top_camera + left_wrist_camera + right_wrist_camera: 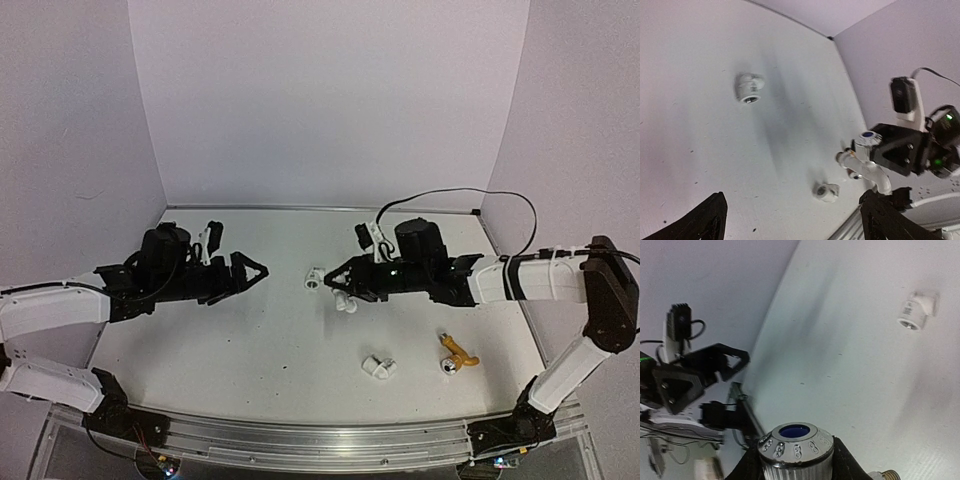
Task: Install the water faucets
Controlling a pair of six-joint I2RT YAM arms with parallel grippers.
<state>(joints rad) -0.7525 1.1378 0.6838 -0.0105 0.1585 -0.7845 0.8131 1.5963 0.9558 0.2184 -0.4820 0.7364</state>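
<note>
My right gripper (337,286) is shut on the white plastic faucet (346,299) and holds it above the table's middle. In the right wrist view its silvery knob with a blue cap (795,441) sits between my fingers (840,460). The left wrist view shows the same faucet (867,166) hanging from the right gripper. The yellow-gold faucet (457,353) lies on the table at the front right. My left gripper (254,271) is open and empty, hovering left of centre; its fingertips (707,220) frame bare table.
One stubby white pipe fitting (314,278) lies just left of the held faucet and shows in both wrist views (749,87) (915,313). A second fitting (378,367) (827,191) lies nearer the front metal rail (320,440). Purple walls enclose the table.
</note>
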